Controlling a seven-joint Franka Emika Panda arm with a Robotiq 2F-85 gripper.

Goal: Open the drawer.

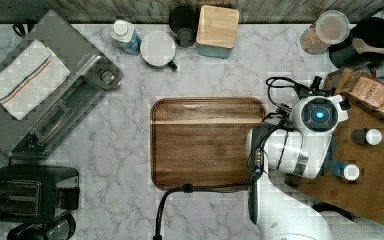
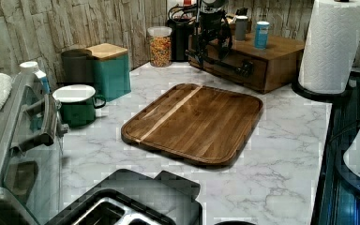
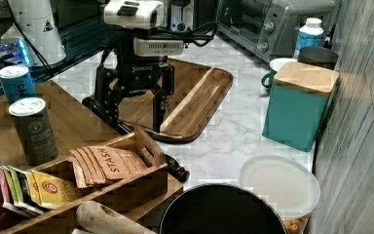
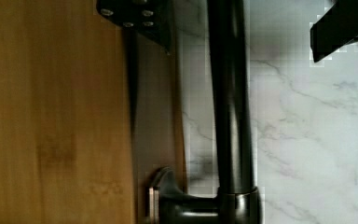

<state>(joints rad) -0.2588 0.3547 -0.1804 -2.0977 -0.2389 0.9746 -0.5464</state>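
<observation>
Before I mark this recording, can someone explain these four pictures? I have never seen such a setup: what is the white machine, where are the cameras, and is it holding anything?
The white machine is a robot arm with a black pincer at its end. Three cameras stand off the arm: one looks straight down, two look across the marble counter from opposite sides. The fourth rides on the wrist, looking down past the fingers.

On the counter lie a flat wooden tray, a toaster oven, a teal box with a wooden lid, a green mug and a jar. At the side stands a wooden cabinet with a drawer.

The pincer is open and holds nothing. Its fingers hang on either side of the drawer's black bar handle, not yet closed on it.
</observation>
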